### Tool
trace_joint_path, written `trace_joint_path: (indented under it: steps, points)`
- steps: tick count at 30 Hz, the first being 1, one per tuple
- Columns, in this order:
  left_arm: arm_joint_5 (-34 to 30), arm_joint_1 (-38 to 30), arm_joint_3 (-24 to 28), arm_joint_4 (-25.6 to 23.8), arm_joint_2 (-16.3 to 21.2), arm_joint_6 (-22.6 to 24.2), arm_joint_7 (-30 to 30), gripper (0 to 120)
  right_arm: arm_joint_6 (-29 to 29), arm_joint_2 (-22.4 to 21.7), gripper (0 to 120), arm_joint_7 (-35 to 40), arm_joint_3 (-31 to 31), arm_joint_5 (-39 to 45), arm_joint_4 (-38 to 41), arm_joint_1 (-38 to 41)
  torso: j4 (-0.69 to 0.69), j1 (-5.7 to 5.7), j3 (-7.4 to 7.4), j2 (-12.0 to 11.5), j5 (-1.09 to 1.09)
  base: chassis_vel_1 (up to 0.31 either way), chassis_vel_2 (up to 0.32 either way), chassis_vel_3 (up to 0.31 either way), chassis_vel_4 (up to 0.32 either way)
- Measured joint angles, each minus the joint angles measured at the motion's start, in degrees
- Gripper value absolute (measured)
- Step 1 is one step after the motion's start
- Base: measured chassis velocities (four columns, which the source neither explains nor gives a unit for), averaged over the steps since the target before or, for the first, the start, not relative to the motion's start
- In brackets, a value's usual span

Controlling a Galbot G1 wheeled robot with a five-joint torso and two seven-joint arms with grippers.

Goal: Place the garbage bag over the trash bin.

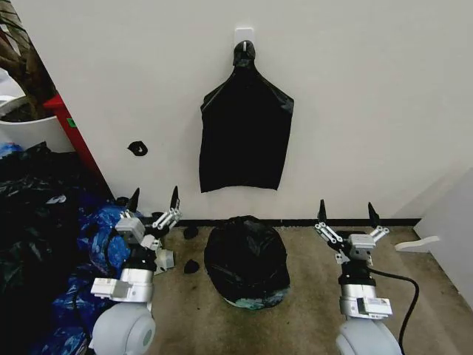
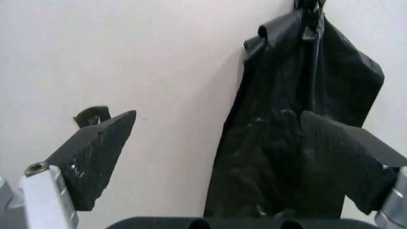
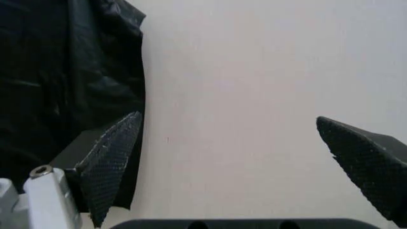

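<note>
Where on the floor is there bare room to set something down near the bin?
Bare carpet lies between the bagged trash bin and the right end effector, running on toward the wall's dark skirting. The left is crowded: heaped blue and black bags press against the left end effector, with black scraps beside the bin.

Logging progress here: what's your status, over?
Left gripper and right gripper open, raised either side. Glossy black garbage bag draped over the bin on the floor. Flat black bag bundle hangs on the wall behind; nothing blocking.

Silver-grey arms, black pointed end effector fingers (image 1: 174, 198)
</note>
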Motion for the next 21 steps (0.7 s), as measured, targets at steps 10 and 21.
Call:
trace_joint_path:
  steps: [10, 21]
  points:
    - [0.1, 0.0, 0.3, 0.3, 0.1, 0.1, 0.1, 100, -0.2, 0.0, 100, 0.0, -0.3, 0.3, 0.2, -0.1, 0.0, 0.0, 0.0, 0.0, 0.0, 0.0, 0.0, 0.0, 0.0]
    - [0.1, -0.1, 0.4, 0.4, 0.2, 0.2, 0.0, 100, -0.3, -0.1, 100, 0.0, -0.4, 0.4, 0.2, 0.0, 0.01, 0.01, 0.0, 0.0, 0.01, 0.0, 0.0, 0.0, 0.0]
